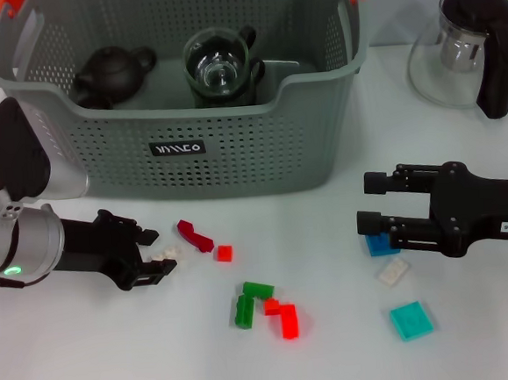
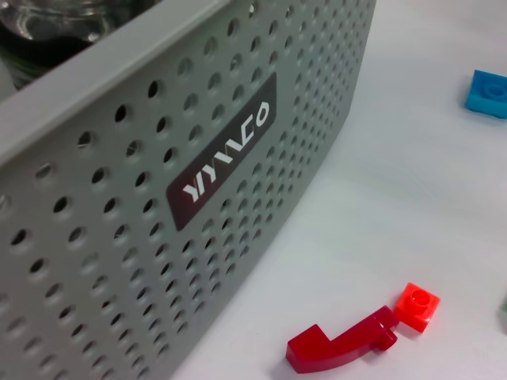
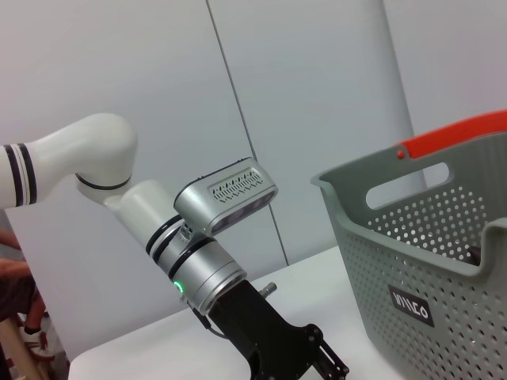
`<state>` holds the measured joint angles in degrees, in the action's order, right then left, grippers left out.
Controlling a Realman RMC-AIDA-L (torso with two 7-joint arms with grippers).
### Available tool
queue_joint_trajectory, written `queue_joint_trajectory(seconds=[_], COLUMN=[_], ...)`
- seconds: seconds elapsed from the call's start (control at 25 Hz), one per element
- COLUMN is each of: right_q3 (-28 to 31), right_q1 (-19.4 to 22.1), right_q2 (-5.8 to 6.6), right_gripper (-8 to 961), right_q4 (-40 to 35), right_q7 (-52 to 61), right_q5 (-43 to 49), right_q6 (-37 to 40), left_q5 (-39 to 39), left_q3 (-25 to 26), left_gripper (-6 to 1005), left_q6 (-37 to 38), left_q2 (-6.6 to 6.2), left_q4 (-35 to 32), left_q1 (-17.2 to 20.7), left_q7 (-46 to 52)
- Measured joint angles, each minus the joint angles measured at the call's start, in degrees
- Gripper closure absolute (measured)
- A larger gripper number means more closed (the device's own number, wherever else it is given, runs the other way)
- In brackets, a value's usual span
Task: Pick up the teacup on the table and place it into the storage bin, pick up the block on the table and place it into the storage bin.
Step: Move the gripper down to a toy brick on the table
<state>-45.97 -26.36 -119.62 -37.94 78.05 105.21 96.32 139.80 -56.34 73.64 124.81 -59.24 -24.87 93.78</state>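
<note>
Left gripper (image 1: 158, 255) low on the table, part open at a small white block (image 1: 166, 252); teacup already binned.

Only the fingertips are at the block, so it may slip or flick away on closing. Just beside lie the dark red curved piece (image 1: 194, 235) and red stud (image 1: 225, 254), liable to be nudged. The glass teacup (image 1: 219, 66) sits in the storage bin (image 1: 233, 148). Right gripper (image 1: 368, 203) hovers spread above the blue block (image 1: 382, 245).

The white table (image 1: 91, 361) fills the frame, bearing the grey perforated storage bin (image 1: 234, 156) at upper centre and a glass teapot (image 1: 463, 50) at upper right. Small building blocks lie across the lower half: a dark red curved piece (image 1: 195, 235), a small red square (image 1: 225, 254), green blocks (image 1: 250, 303), red blocks (image 1: 284, 317), a blue block (image 1: 382, 246), a white block (image 1: 392, 271) and a teal plate (image 1: 411, 320).
</note>
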Motion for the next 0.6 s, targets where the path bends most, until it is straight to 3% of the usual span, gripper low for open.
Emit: queue_joint_trajectory(seconds=[0.44, 0.6], right_q3=[0.0, 0.0], right_q1=[-0.1, -0.1], right_q2=[0.09, 0.1], right_gripper=[288, 288], right_q4=[-0.1, -0.1], right_q7=[0.0, 0.0], right_q5=[0.0, 0.0], right_q6=[0.0, 0.0], left_q5=[0.6, 0.2], left_q3=[-2.0, -1.6], left_gripper=[564, 745], left_q6=[-1.0, -0.6], left_q2=[0.0, 0.0], left_q4=[-0.1, -0.8], left_q1=[0.1, 0.1], left_q7=[0.2, 0.4])
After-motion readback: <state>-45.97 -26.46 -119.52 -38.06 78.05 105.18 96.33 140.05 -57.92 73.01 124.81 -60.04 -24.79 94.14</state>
